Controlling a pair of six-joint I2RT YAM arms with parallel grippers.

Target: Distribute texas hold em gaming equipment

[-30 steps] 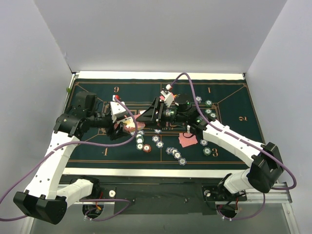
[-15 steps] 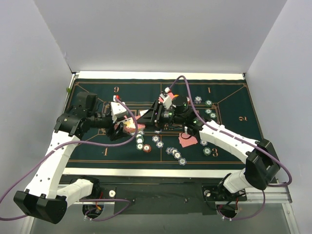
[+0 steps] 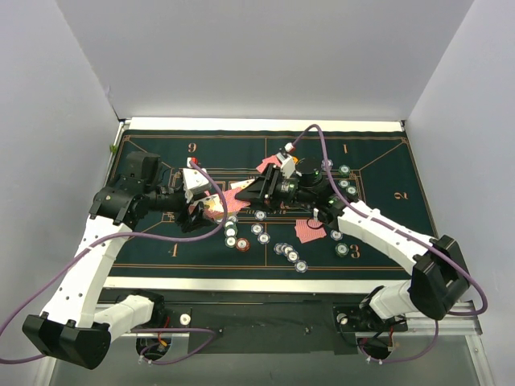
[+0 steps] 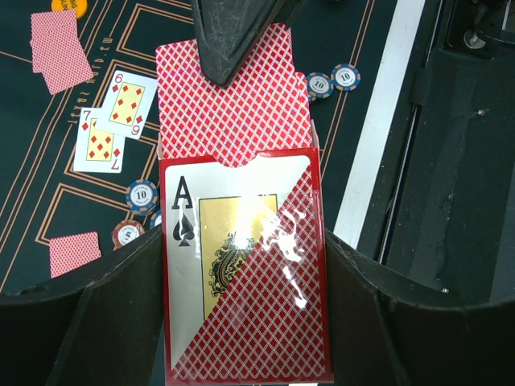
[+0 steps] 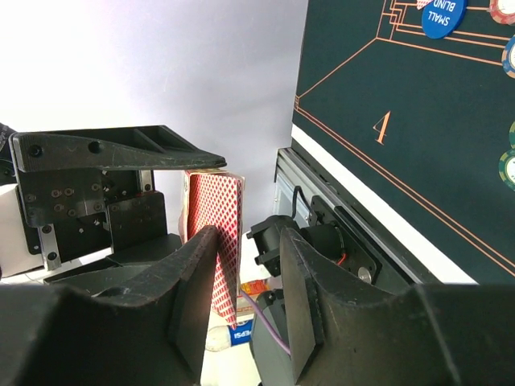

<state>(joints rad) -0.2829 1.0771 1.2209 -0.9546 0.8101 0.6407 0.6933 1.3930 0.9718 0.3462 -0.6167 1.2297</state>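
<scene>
My left gripper is shut on a red card box with an ace of spades on its front, held above the mat's middle. Red-backed playing cards stick out of the box's open top. My right gripper reaches in from the right, its jaws standing open around the top edge of those cards. The cards lie against its left finger, with a gap to the other. One right finger overlaps the cards in the left wrist view.
The green felt mat carries scattered poker chips and face-down card pairs. Two face-up diamond cards and an orange disc lie there too. A blue small-blind disc shows in the right wrist view.
My right wrist has rolled and shifted a little to the right, its fingertips staying at the cards in the box. The left arm and box have held still.
</scene>
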